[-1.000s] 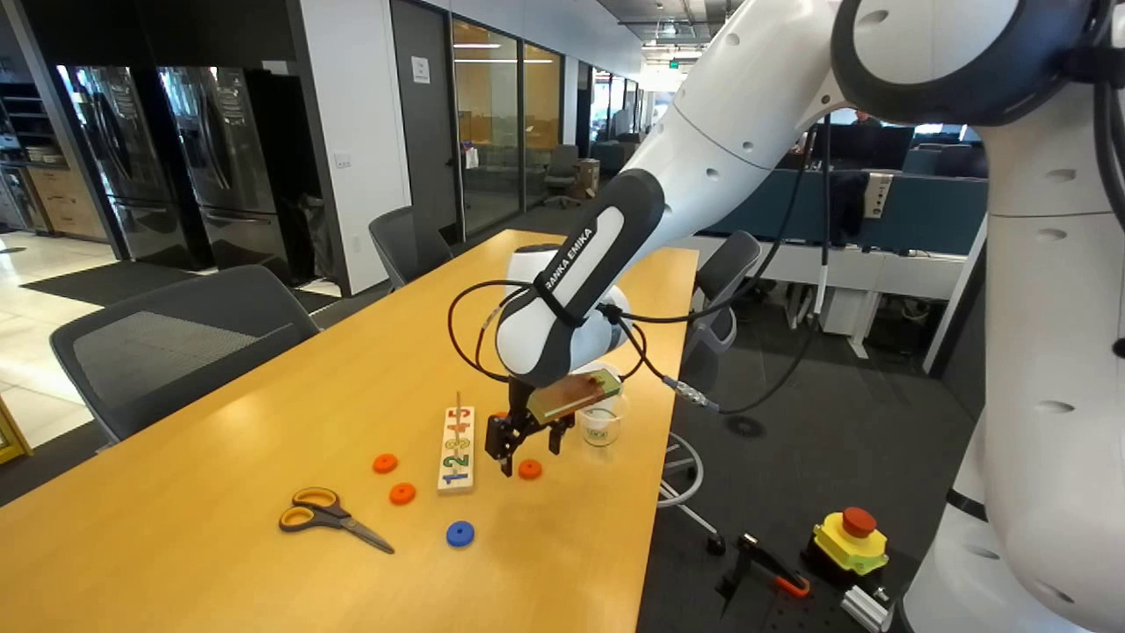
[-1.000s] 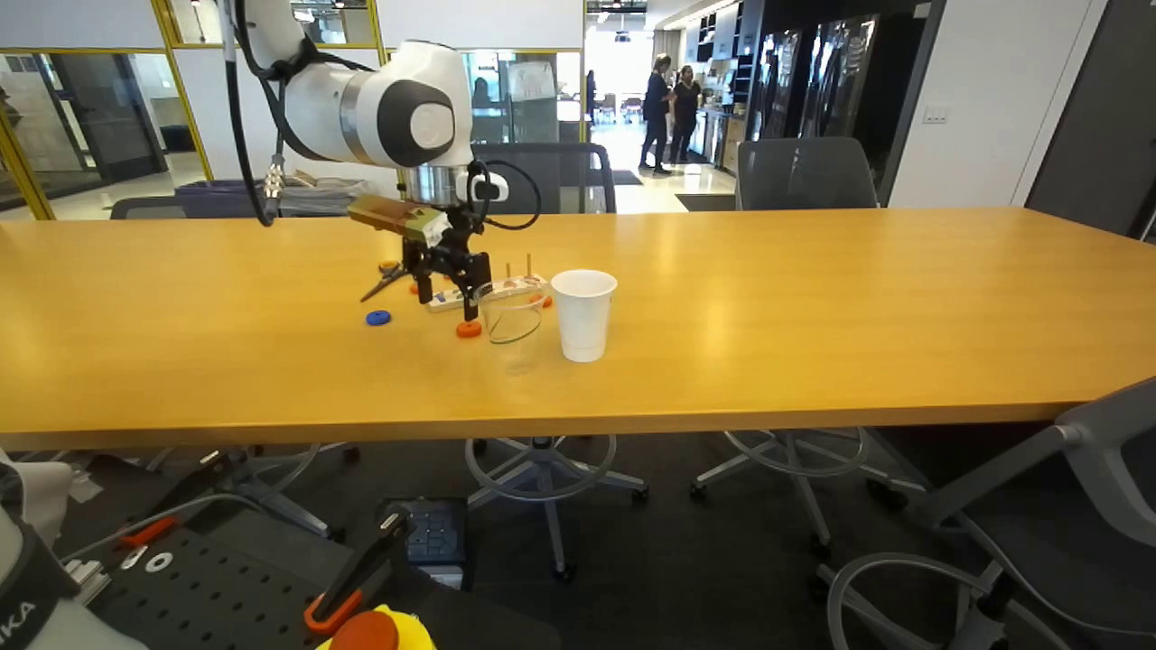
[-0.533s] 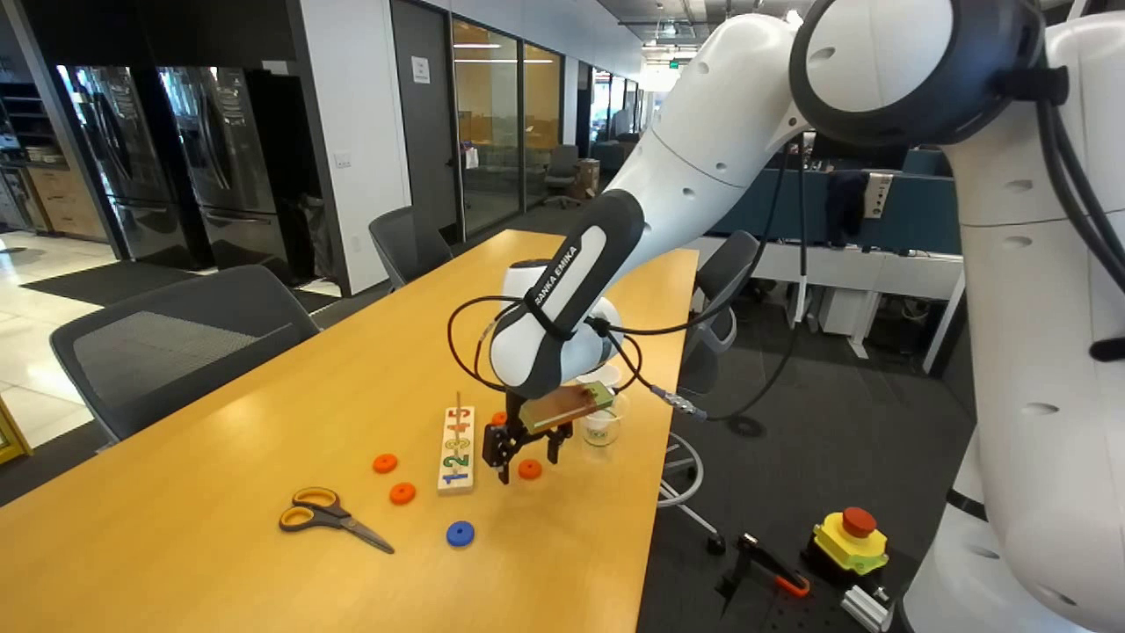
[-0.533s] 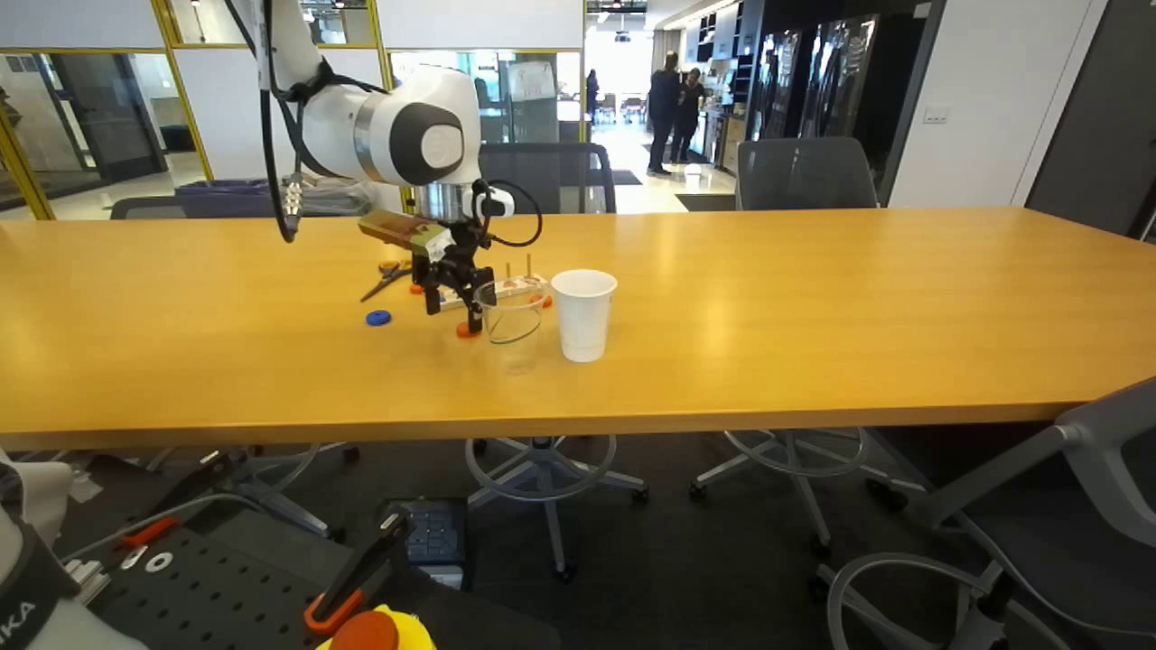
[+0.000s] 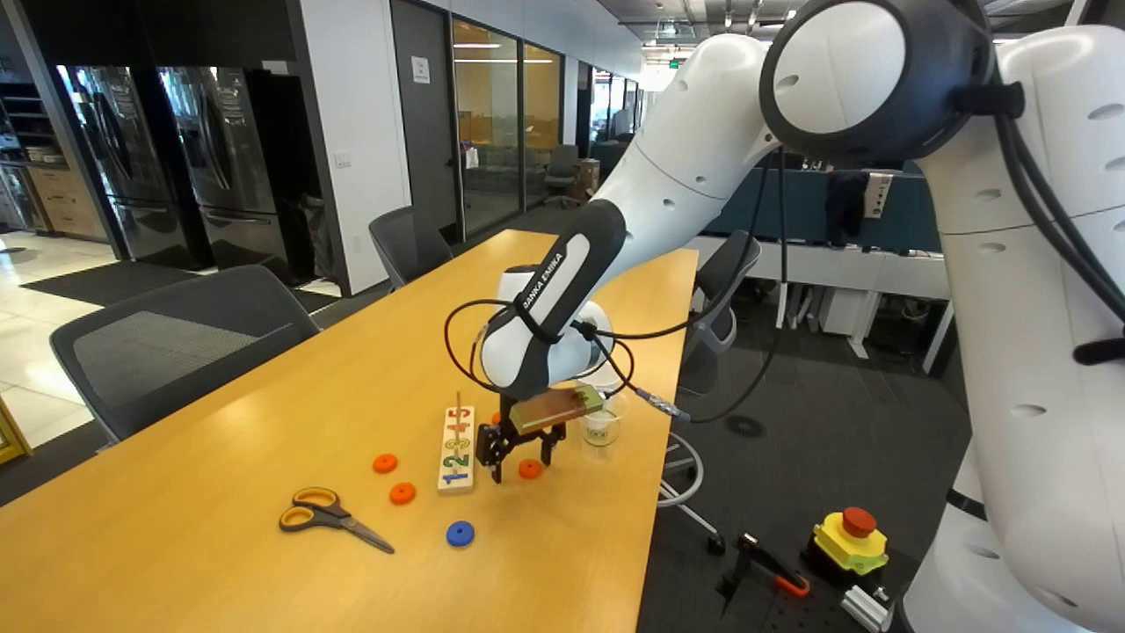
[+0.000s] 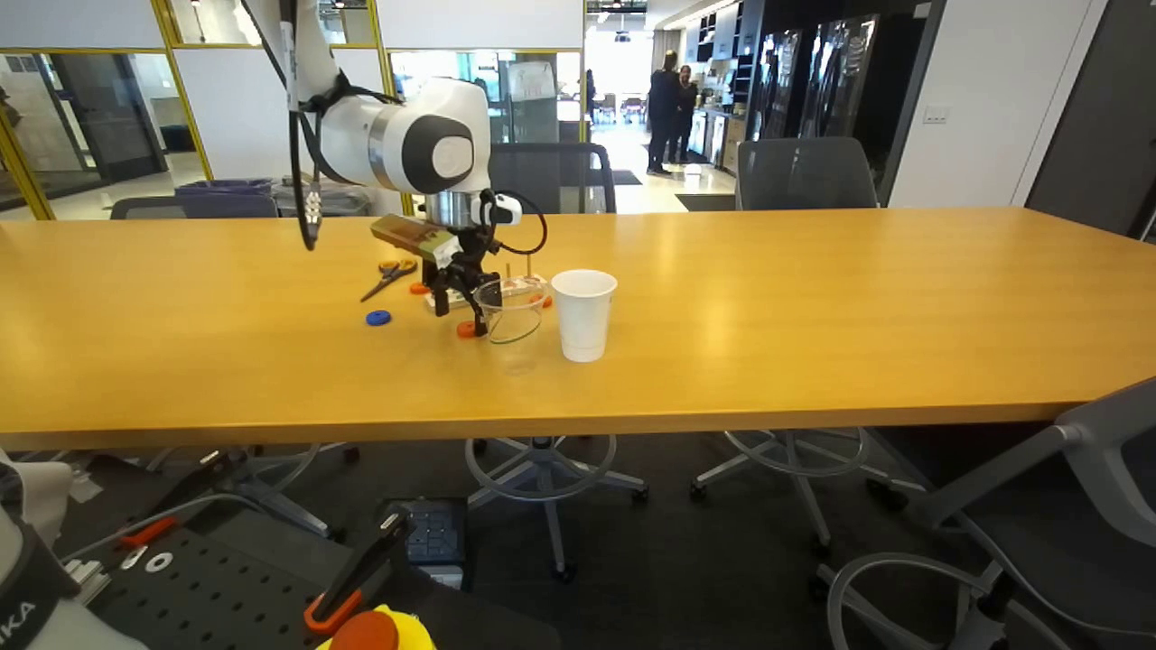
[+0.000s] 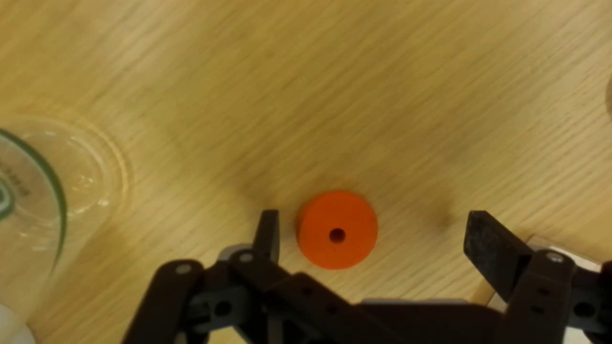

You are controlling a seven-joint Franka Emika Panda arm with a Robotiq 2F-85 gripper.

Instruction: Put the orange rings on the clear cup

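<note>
My gripper [image 7: 374, 213] stands open low over the table, its fingers [image 7: 267, 234] on either side of an orange ring [image 7: 337, 230]. In the wrist view that ring lies nearer the left finger and touches neither. More orange rings lie flat on the table in an exterior view: one ring [image 5: 384, 463], another ring [image 5: 402, 493] and a ring [image 5: 497, 418] partly hidden behind the gripper. The clear cup [image 6: 513, 311] stands upright close beside the gripper, also seen as a see-through cup [image 7: 28, 210] at the wrist view's left edge.
A white cup [image 6: 584, 316] stands right beside the clear cup. A wooden number board [image 5: 456, 450] with upright pegs lies close to the gripper's far finger. A blue ring [image 5: 460, 534] and orange-handled scissors [image 5: 330, 514] lie farther off. The table's edge [image 6: 578, 424] runs past the cups.
The open gripper has come down toward the table and shifted slightly, left in one exterior picture and right in the other, over the orange ring. The rings and cups have not moved.
</note>
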